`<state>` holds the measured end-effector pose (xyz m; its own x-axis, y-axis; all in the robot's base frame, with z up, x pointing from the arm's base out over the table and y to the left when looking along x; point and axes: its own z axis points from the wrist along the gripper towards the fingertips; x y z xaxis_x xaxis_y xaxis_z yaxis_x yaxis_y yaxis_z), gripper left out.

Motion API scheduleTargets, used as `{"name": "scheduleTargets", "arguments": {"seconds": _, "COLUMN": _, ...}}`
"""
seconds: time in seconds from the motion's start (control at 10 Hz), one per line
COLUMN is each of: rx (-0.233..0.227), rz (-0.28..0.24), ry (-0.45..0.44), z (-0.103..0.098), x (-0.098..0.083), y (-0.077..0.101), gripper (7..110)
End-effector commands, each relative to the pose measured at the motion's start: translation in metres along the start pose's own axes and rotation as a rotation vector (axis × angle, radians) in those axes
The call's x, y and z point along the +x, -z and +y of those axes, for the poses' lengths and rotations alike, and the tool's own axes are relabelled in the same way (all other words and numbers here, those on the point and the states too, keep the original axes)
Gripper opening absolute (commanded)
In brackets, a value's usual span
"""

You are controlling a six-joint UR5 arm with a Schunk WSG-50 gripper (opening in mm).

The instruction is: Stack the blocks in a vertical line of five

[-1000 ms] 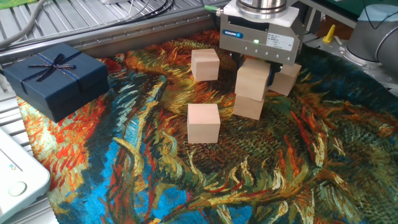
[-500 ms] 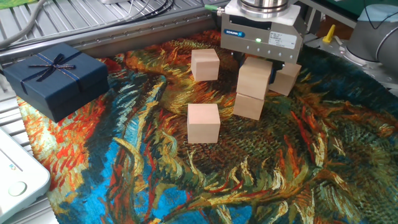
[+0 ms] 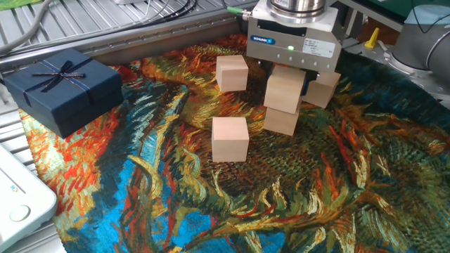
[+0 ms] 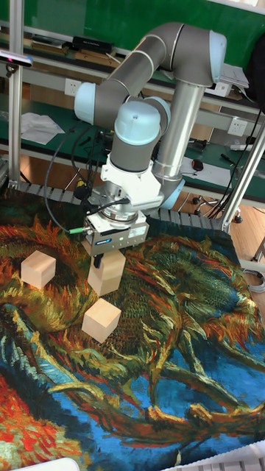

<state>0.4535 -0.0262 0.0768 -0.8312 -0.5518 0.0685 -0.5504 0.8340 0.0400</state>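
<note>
Five pale wooden blocks are on the painted cloth. My gripper (image 3: 288, 79) is shut on one block (image 3: 285, 91), which sits on top of a second block (image 3: 280, 121), slightly askew. A third block (image 3: 323, 90) lies just behind, partly hidden by the gripper body. Two more stand loose: one at the back left (image 3: 232, 72) and one in front (image 3: 230, 138). In the tall fixed view the gripper (image 4: 109, 257) holds the upper block (image 4: 110, 266) above the lower one (image 4: 103, 285), with loose blocks at left (image 4: 38, 268) and in front (image 4: 101, 319).
A dark navy gift box (image 3: 63, 88) with a ribbon bow sits at the cloth's left edge. A white device (image 3: 17, 200) lies at the lower left. A metal rail with cables (image 3: 140, 31) runs behind the cloth.
The gripper and the block in it have shifted a few pixels left. The other blocks have not moved.
</note>
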Motion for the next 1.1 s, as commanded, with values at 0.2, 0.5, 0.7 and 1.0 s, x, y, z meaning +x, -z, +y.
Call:
{"name": "scheduleTargets", "arguments": {"seconds": 0.2, "rx": -0.016, "rz": -0.025, "ry": 0.097, "z": 0.007, "x": -0.006, "y": 0.004, "gripper": 7}}
{"name": "scheduleTargets", "arguments": {"seconds": 0.5, "rx": -0.022, "rz": -0.061, "ry": 0.103, "z": 0.015, "x": -0.015, "y": 0.003, "gripper": 7}}
{"name": "scheduleTargets", "arguments": {"seconds": 0.7, "rx": 0.025, "rz": -0.035, "ry": 0.124, "z": 0.007, "x": -0.007, "y": 0.004, "gripper": 7}}
{"name": "scheduleTargets", "arguments": {"seconds": 1.0, "rx": 0.028, "rz": -0.048, "ry": 0.123, "z": 0.010, "x": 0.000, "y": -0.002, "gripper": 7}}
